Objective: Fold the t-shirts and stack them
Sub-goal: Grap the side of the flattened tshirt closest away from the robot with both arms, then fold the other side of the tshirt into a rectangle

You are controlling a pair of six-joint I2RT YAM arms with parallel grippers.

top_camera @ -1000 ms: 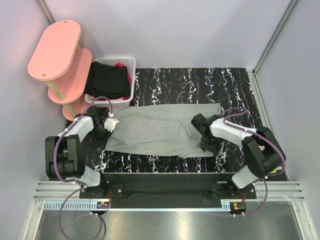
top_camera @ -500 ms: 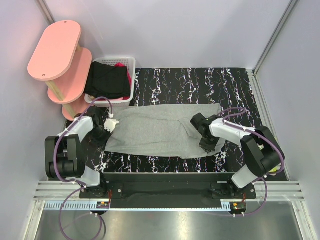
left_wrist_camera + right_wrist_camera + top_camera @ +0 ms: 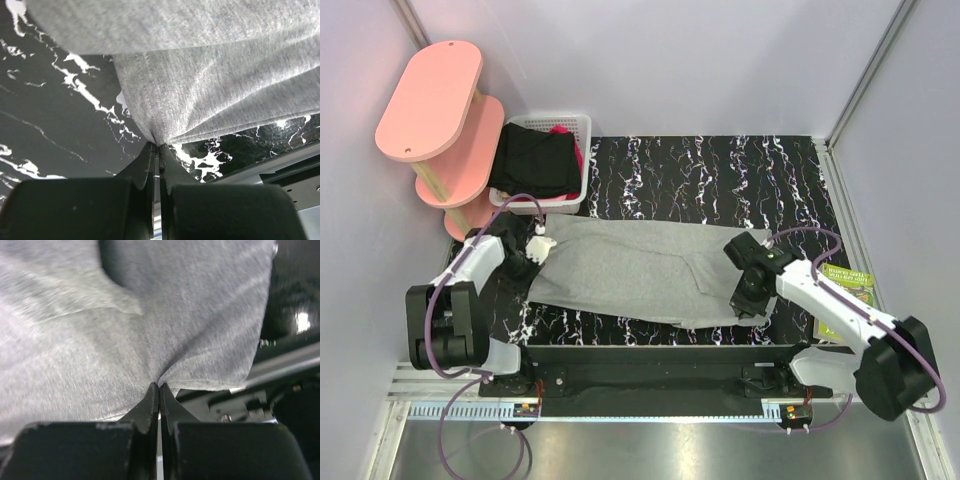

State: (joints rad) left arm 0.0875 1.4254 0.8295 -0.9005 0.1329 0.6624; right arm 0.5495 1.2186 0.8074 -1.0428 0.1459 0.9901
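Am pinching grey shirt [image 3: 620, 270] at both ends: left gripper [image 3: 158, 146] clamped tight on hem corner, right gripper [image 3: 159, 386] clamped on opposite edge, cloth puckering at each nip. Shirt lying spread across black marbled table [image 3: 720, 170], between my arms. Judging it light, limp, sagging unless held at two corners. White basket [image 3: 582, 122] at rear left holding black garment [image 3: 532, 160], magenta cloth [image 3: 561, 129] peeking behind it

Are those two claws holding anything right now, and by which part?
Yes, both hold the grey t-shirt: the left gripper pinches its edge at the left end, and the right gripper pinches its near edge at the right end.
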